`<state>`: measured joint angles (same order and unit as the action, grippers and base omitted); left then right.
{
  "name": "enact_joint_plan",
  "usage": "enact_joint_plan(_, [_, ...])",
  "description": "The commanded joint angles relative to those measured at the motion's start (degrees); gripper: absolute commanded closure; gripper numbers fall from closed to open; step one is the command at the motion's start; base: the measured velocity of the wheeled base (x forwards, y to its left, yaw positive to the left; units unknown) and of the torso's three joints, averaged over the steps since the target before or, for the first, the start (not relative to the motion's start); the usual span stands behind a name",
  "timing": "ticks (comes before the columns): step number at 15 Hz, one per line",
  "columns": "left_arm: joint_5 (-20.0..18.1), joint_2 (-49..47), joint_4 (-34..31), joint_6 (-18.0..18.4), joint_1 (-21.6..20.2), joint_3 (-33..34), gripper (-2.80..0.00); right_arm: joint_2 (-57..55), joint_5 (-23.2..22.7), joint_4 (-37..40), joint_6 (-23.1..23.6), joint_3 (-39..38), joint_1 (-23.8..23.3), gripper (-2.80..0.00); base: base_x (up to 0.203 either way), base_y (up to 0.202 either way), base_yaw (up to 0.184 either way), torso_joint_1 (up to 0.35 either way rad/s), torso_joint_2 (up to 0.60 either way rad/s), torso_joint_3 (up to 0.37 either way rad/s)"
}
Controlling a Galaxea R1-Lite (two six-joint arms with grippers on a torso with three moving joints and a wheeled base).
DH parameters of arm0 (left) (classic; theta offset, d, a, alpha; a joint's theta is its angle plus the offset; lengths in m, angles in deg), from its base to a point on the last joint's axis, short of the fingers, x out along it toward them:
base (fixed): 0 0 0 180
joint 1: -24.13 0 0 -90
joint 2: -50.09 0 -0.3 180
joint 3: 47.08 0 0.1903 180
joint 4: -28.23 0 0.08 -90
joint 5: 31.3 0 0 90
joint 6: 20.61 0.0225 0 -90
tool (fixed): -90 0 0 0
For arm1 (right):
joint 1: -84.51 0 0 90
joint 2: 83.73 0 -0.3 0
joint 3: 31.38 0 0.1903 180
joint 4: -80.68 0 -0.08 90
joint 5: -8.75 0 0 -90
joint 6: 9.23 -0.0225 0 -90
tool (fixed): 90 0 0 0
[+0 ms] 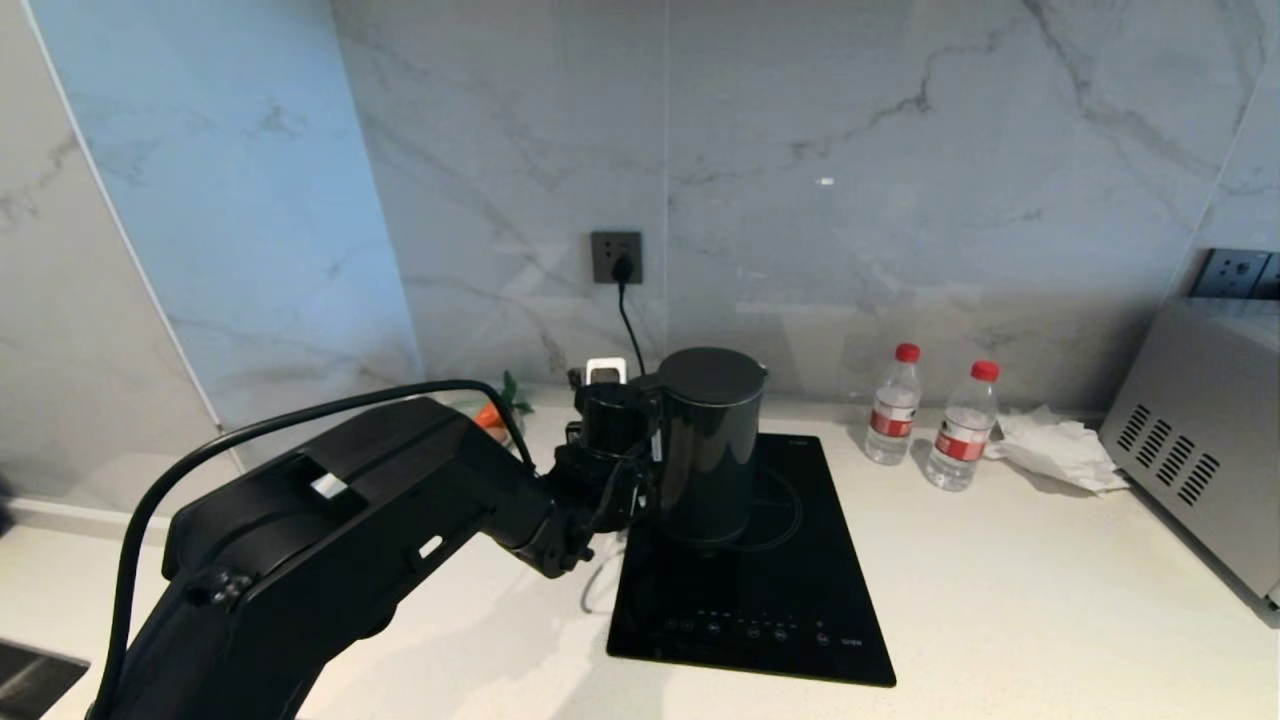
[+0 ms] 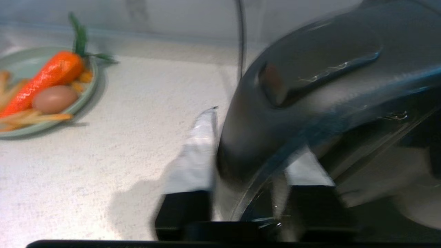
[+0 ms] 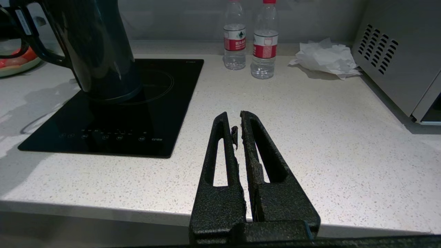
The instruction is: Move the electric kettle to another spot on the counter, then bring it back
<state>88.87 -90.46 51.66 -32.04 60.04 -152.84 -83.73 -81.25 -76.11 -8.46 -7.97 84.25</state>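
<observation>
The electric kettle is a tall glossy black jug standing on the black cooktop, which is set into the white speckled counter. My left gripper reaches in from the left and is at the kettle's loop handle. In the left wrist view the handle runs between the two pale fingers, and the left gripper is partly open and still opening. I cannot tell whether the kettle's base touches the glass. My right gripper hangs shut and empty over the counter's front edge, to the right of the kettle.
Two water bottles stand right of the cooktop, with crumpled tissue and a silver appliance beyond. A green plate with a carrot and an egg sits left of the kettle. A cord hangs from the wall socket.
</observation>
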Motion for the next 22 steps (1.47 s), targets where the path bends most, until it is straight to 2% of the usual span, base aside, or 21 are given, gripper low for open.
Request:
enact_joint_plan(1, [0.2, 0.2, 0.4, 0.1, 0.2, -0.4, -2.8, 0.0, 0.0, 0.0, 0.0, 0.0, 0.0, 0.0, 0.0, 0.0, 0.0, 0.0, 0.0, 0.0])
enact_joint_plan(5, [0.6, 0.2, 0.4, 0.2, 0.4, -0.9, -2.8, 0.0, 0.0, 0.0, 0.0, 0.0, 0.0, 0.0, 0.0, 0.0, 0.0, 0.0, 0.0, 0.0])
enact_joint_plan(8, [0.5, 0.0, 0.5, 0.2, 0.0, 2.6, -2.8, 0.0, 0.0, 0.0, 0.0, 0.0, 0.0, 0.0, 0.0, 0.0, 0.0, 0.0, 0.0, 0.0])
enact_joint_plan(11, [0.3, 0.0, 6.5, 0.5, -0.4, 7.2, -2.8, 0.0, 0.0, 0.0, 0.0, 0.0, 0.0, 0.0, 0.0, 0.0, 0.0, 0.0, 0.0, 0.0])
enact_joint_plan(17, [0.1, 2.9, 10.6, 0.7, -1.1, 13.7, -2.8, 0.0, 0.0, 0.0, 0.0, 0.0, 0.0, 0.0, 0.0, 0.0, 0.0, 0.0, 0.0, 0.0])
enact_joint_plan(22, [-0.2, 5.6, 15.7, 1.0, -1.5, 22.1, -2.8, 0.0, 0.0, 0.0, 0.0, 0.0, 0.0, 0.0, 0.0, 0.0, 0.0, 0.0, 0.0, 0.0])
